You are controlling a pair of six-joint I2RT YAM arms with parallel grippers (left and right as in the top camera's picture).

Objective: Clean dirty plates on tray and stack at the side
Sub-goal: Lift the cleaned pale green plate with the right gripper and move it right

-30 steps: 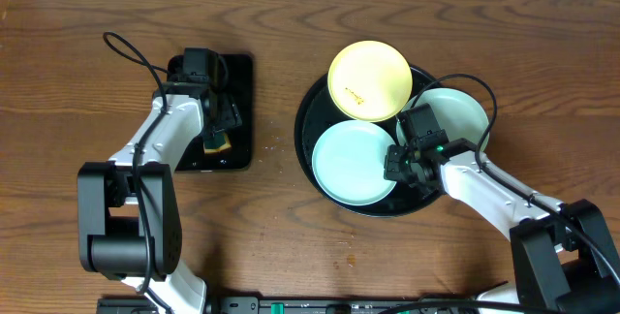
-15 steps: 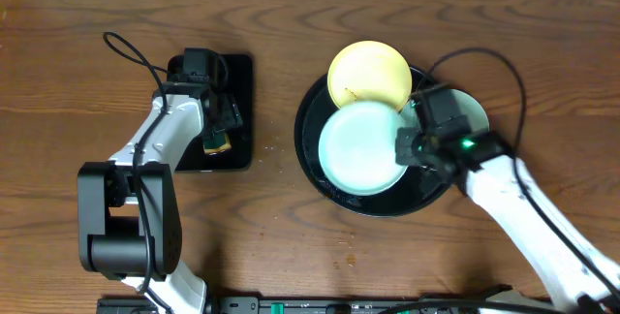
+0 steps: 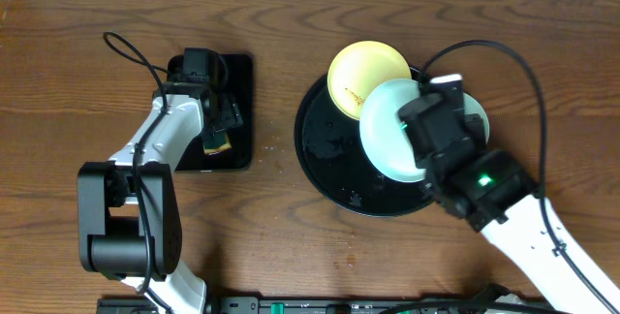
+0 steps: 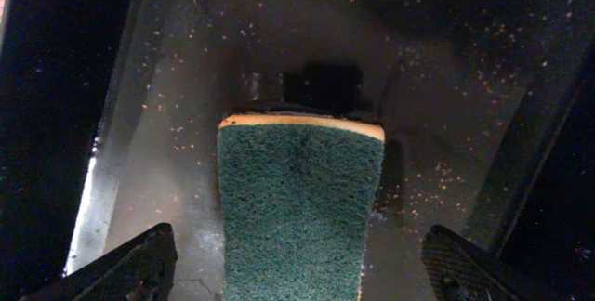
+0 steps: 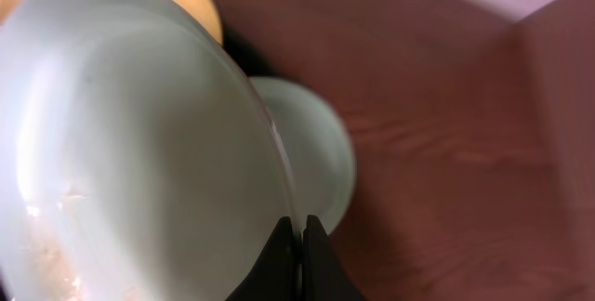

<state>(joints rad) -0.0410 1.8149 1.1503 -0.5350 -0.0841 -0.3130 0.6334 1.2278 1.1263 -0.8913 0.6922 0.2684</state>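
Overhead, toward 3 o'clock: right pincer [image 5: 299,234] squeezed shut on the rim of one green plate [image 3: 387,132], held up over the big round tray [image 3: 325,164]. Yellow plate [image 3: 360,74] at the tray's 12 o'clock edge, other green plate [image 3: 477,110] near 2 o'clock. Toward 9 o'clock: left pincer [image 4: 297,266] wide open around a sponge [image 4: 297,199] on a small tray [image 4: 437,106], gripping nothing.

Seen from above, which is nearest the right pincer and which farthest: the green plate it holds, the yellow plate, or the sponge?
1. Green plate, gripped in the right pincer.
2. Yellow plate, next to it, toward the table's back.
3. Sponge, far off at the table's left.
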